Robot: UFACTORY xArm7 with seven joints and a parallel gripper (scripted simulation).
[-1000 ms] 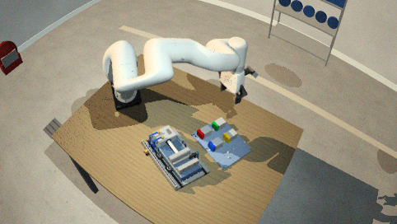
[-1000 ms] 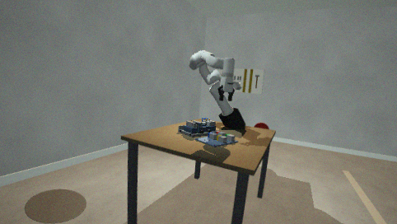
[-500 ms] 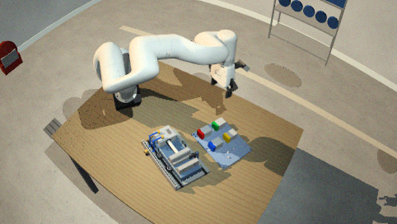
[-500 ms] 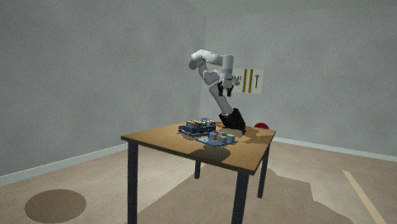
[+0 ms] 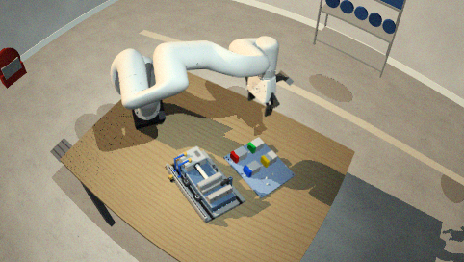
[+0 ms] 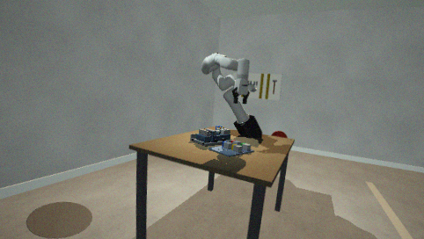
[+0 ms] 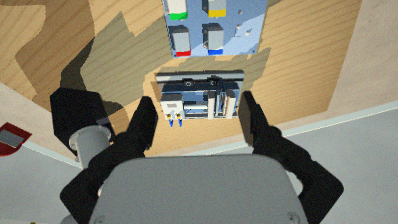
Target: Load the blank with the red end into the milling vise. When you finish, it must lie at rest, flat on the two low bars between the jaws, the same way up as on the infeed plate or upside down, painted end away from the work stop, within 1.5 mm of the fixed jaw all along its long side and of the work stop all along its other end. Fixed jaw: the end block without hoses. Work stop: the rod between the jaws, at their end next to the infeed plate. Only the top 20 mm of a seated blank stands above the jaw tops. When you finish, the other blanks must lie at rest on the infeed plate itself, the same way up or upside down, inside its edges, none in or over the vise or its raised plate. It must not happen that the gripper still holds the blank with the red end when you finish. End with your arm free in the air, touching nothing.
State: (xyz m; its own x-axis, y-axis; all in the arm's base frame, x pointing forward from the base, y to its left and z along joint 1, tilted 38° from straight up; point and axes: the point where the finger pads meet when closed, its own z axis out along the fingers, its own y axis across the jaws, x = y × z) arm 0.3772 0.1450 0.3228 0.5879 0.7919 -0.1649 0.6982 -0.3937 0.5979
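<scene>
I see my gripper (image 5: 270, 102) spread wide, grasping nothing, high above the vise (image 5: 208, 182). The red-ended blank (image 5: 239, 154) lies on the infeed plate (image 5: 271, 180) beside that vise.

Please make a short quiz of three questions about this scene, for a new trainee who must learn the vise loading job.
1. True or false: the gripper is shut on the red-ended blank.
2. How many blanks lie on the infeed plate? A) two B) three C) four
3. In the top view, which blank lies nearest the vise, apart from the red-ended one: the blue-ended blank, the green-ended blank or the yellow-ended blank?

Key
1. False. The gripper is open, empty and high above the table.
2. C, four.
3. The blue-ended blank.
</scene>
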